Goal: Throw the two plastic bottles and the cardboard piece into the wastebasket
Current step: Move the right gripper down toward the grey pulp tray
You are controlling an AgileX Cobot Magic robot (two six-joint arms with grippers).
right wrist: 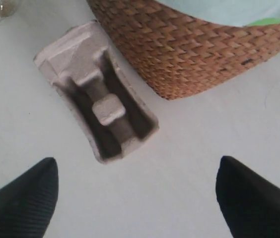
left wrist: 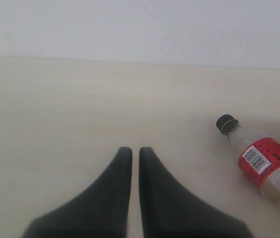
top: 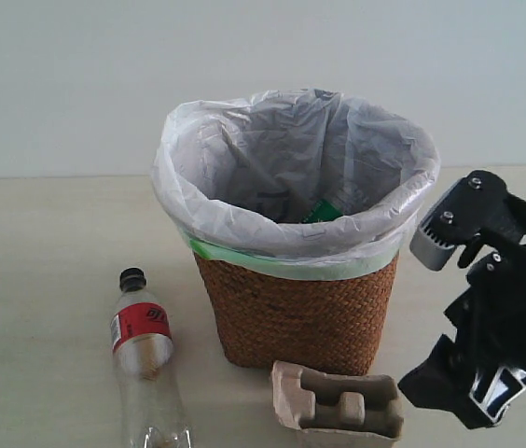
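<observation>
- Far left, the left end effector hung over bare bench with its two dark fingers drawn together, only a thin slit between them, and nothing held.
- Near it but clear of it lay the black-capped bottle with the red label, on its side with the cap pointing toward the back wall. It sat just beside the wastebasket, not touching it.
- In the middle stood the wastebasket, upright, its white bag folded over the rim. A green scrap showed deep inside. I took that for the green-labelled bottle already thrown in, though too little of it showed to be sure.
- In front of the wastebasket lay the cardboard piece, compartments facing up and close to the wicker wall. From the right wrist view there seemed to be a narrow strip of bench between them.
- On the right, the right end effector hovered above the bench with its fingers spread wide, empty, and the cardboard piece just ahead of them.
- To my eye the step in hand was picking up the cardboard piece. The right arm would need to come forward and down, straddle one raised wall or the narrow width, and close gently, since moulded pulp crushes and can slide on a smooth bench.
</observation>
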